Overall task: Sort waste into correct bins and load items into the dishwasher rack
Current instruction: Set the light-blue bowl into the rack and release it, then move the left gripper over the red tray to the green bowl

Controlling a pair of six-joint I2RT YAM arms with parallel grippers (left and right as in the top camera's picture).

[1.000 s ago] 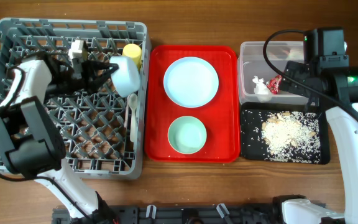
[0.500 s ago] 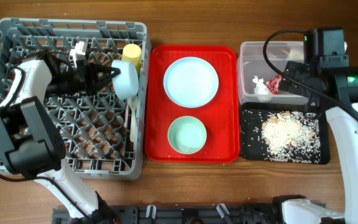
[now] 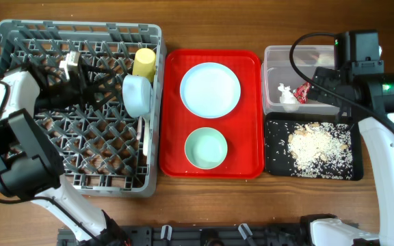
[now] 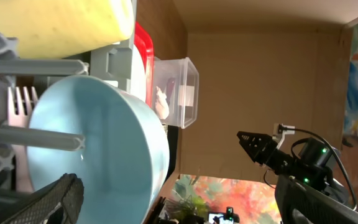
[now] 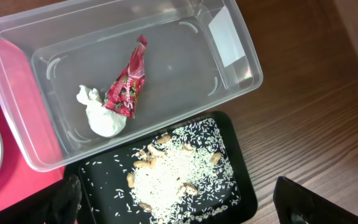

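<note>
The light blue bowl (image 3: 137, 95) stands on its edge between pegs at the right side of the grey dishwasher rack (image 3: 19, 34), beside the yellow cup (image 3: 144, 61). My left gripper (image 3: 111, 82) is open just left of the bowl, not holding it. In the left wrist view the bowl (image 4: 104, 149) fills the space by one finger of the open gripper (image 4: 185, 205), with the cup (image 4: 61, 22) above. A white fork (image 3: 143, 135) lies in the rack. My right gripper (image 5: 185, 208) hangs open over the clear tub, behind the black tray (image 5: 104, 186) of rice scraps (image 5: 179, 168). The red wrapper (image 5: 128, 87) and tissue (image 5: 101, 118) lie in the clear tub (image 5: 216, 74).
A red tray (image 3: 252, 116) in the middle carries the light blue plate (image 3: 211, 89) and the pale green bowl (image 3: 206, 147). The clear tub (image 3: 279, 58) and black tray (image 3: 276, 164) sit at the right. Bare wood table runs along the front.
My left gripper has opened, let go of the light blue bowl and drawn back to the left. The bowl now stands in the rack. The right arm has not moved.
</note>
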